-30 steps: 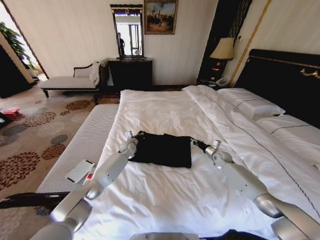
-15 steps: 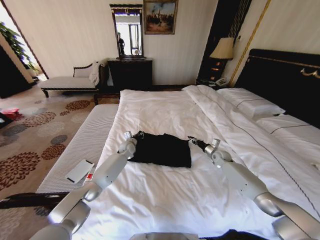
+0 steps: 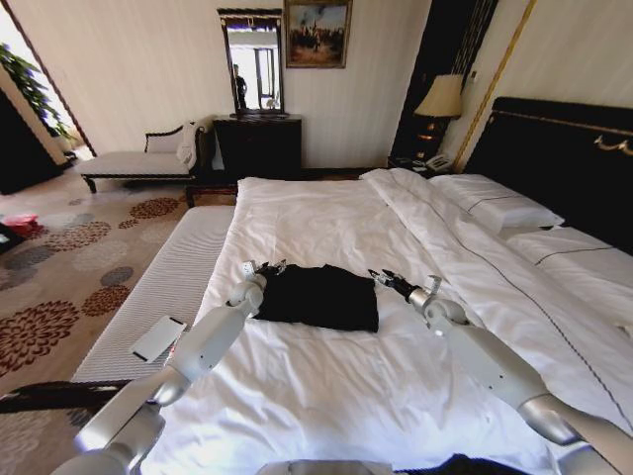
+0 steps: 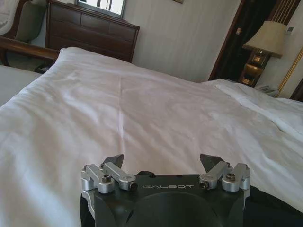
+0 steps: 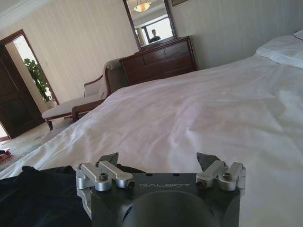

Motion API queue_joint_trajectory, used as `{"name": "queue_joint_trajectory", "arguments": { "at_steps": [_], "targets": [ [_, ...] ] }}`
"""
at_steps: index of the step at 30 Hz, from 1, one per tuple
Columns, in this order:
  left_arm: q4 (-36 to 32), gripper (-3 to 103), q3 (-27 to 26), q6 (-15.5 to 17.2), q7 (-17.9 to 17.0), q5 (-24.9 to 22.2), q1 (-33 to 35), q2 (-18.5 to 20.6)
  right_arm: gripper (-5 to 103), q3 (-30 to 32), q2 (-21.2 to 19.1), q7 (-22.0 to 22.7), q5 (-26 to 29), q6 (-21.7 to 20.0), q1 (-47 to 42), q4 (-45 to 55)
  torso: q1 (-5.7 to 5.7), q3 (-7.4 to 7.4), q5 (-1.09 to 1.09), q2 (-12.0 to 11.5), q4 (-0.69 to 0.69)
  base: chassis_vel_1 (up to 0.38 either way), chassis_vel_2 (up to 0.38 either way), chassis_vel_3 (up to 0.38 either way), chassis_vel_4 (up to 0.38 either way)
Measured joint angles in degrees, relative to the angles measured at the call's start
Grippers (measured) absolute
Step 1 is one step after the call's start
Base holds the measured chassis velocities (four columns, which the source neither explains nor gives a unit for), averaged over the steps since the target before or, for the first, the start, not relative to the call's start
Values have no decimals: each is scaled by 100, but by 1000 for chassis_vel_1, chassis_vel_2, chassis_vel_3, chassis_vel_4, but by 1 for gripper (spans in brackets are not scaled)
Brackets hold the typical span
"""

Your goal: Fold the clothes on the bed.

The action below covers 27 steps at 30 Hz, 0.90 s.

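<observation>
The clothes (image 3: 318, 295), one black T-shirt, lie in a compact folded rectangle on the middle of the bed (image 3: 326, 218), on its white duvet. My left gripper (image 3: 262, 267) is open at the shirt's far left corner, just above the fabric. In the left wrist view, the left gripper (image 4: 162, 161) has nothing between its fingertips and black cloth (image 4: 274, 208) shows below it. My right gripper (image 3: 386, 280) is open just off the shirt's far right corner. In the right wrist view, the right gripper (image 5: 157, 160) is empty, with the shirt (image 5: 33, 196) beside it.
A padded grey bench (image 3: 168, 277) runs along the bed's left side with a flat white object (image 3: 158, 338) on it. Pillows (image 3: 495, 208) and the dark headboard (image 3: 564, 158) are on the right. A dresser (image 3: 259, 143), chaise (image 3: 138, 163) and lamp (image 3: 442, 97) stand beyond.
Both grippers have opened and lifted slightly at the shirt's far corners. The shirt lies a little flatter and tidier.
</observation>
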Motion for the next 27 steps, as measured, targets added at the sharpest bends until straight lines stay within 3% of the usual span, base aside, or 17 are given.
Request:
{"name": "queue_joint_trajectory", "arguments": {
  "at_steps": [2,3,4,13,15,21,22,27],
  "targets": [
    [-165,95,2,5,-20,7,58,81,91,85,-44,63,50,-44,-91,134,0,0,0,0,0,0,0,0,0],
    [-382,98,2,13,-43,7,152,191,99,223,-101,154,156,-142,-245,330,0,0,0,0,0,0,0,0,0],
    [-550,100,-18,23,-73,6,244,282,99,366,-159,239,259,-243,-414,512,0,0,0,0,0,0,0,0,0],
    [-1256,100,-378,101,-150,-32,887,722,100,1230,-518,690,295,-555,-1459,1230,-1,-1,0,1,0,0,0,0,0],
    [-1515,100,-565,134,-138,-68,1201,878,100,1698,-642,771,217,-616,-1927,1505,0,-1,0,0,0,0,0,0,0],
    [-1897,100,-825,144,-91,-25,1764,1121,100,2376,-677,809,422,-879,-2687,2065,-1,-1,-1,0,-1,0,0,0,0],
    [-2041,100,-939,143,-81,-10,2017,1218,100,2557,-647,815,460,-1075,-2948,2254,-1,-1,-1,1,-1,0,0,0,0],
    [-2386,100,-1260,143,-10,62,2642,1551,100,2624,-515,1120,800,-1493,-3154,2548,-1,0,1,1,2,0,0,0,0]
  ]
}}
